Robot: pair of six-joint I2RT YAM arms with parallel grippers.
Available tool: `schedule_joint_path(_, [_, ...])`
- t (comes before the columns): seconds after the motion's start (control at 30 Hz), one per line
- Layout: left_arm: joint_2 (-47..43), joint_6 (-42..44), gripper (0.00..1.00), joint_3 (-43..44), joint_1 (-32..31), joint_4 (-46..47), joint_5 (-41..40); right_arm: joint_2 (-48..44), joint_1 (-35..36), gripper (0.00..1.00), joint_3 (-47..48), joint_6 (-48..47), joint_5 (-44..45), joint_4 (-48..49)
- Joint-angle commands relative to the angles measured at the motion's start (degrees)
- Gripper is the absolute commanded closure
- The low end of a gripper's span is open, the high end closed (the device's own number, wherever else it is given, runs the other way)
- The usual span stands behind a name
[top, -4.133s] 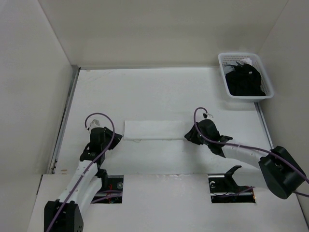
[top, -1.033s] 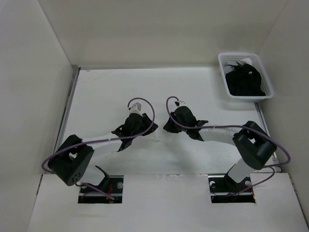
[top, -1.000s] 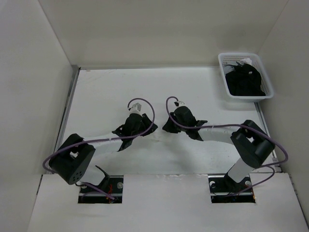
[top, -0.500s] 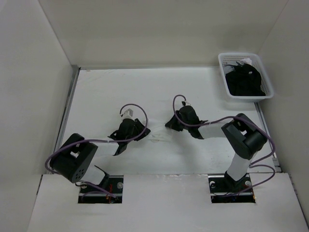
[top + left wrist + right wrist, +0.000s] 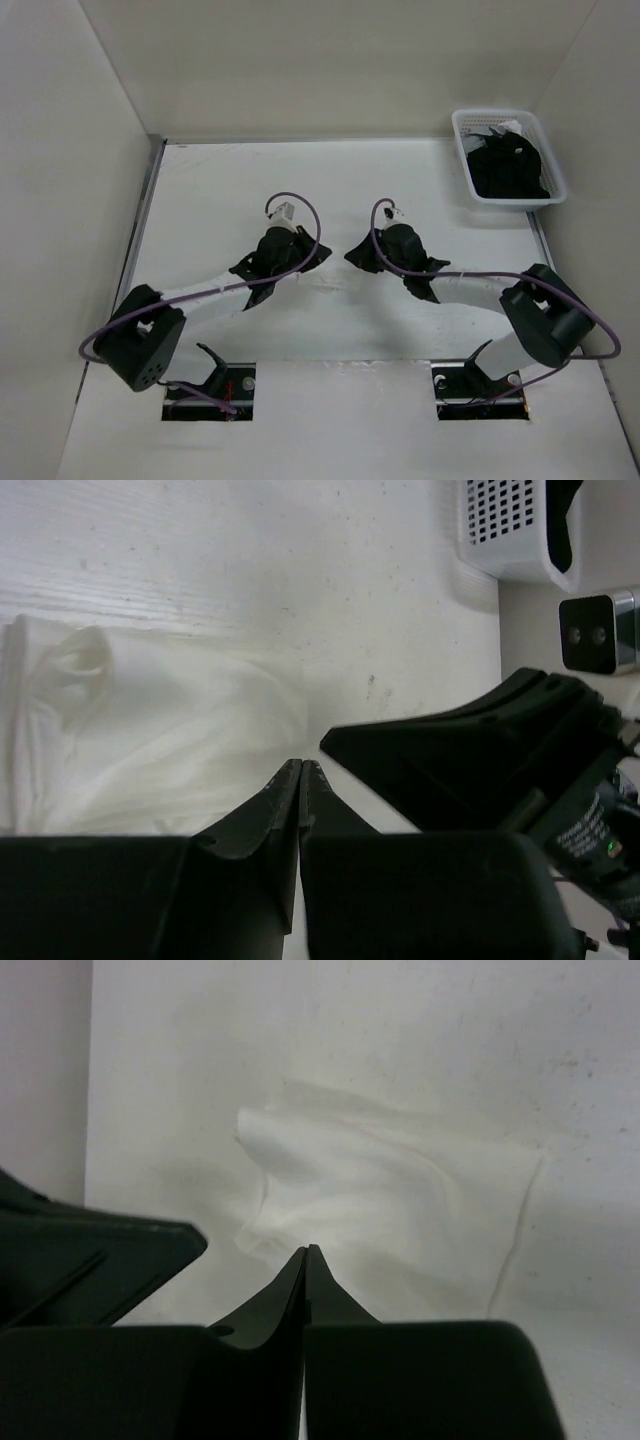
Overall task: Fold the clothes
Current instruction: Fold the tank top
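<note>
Both arms have swung inward since four seconds ago, when they sat wide apart at either end of a long flat strip of white cloth. That white garment (image 5: 150,740) is now gathered into a short, rumpled shape at the middle of the table (image 5: 220,190), lying between the two grippers. Over the last half second the left arm has also shifted up and to the right, nearer the other one.

The left gripper (image 5: 300,767) has its jaws pressed together, tips meeting right at the garment's near edge. No fabric shows between the tips, so I cannot tell whether a fold is pinched there. The right gripper (image 5: 306,1252) is likewise closed, its tips at the opposite edge of the cloth, and again any hold on the fabric cannot be made out. The two grippers face each other, near but apart, with the garment spread on the table beyond their tips. One soft raised fold stands at the end of the garment farthest from the left gripper.

At the far right corner sits a white mesh basket (image 5: 463,150), well apart from the garment. It holds black clothes (image 5: 510,168) heaped to its rim, with a small white scrap (image 5: 507,127) showing at the far end.
</note>
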Motion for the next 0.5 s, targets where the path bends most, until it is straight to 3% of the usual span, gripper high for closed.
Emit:
schedule_joint_path(0.0, [6.62,-0.32,1.00,2.88,0.16,4.14,1.98,1.20,1.77,1.00,-2.17,-0.22,-0.20,2.15])
schedule_joint_path(0.27, [20.17,-1.64,1.00,4.46,7.45,14.17,6.55,5.60,3.44,1.00,-4.62,3.04,-0.20,7.68])
schedule_joint_path(0.47, [23.70,-4.54,0.98,3.32,9.83,20.77,7.70,6.48,3.44,1.00,-8.40,3.21,-0.11,7.78])
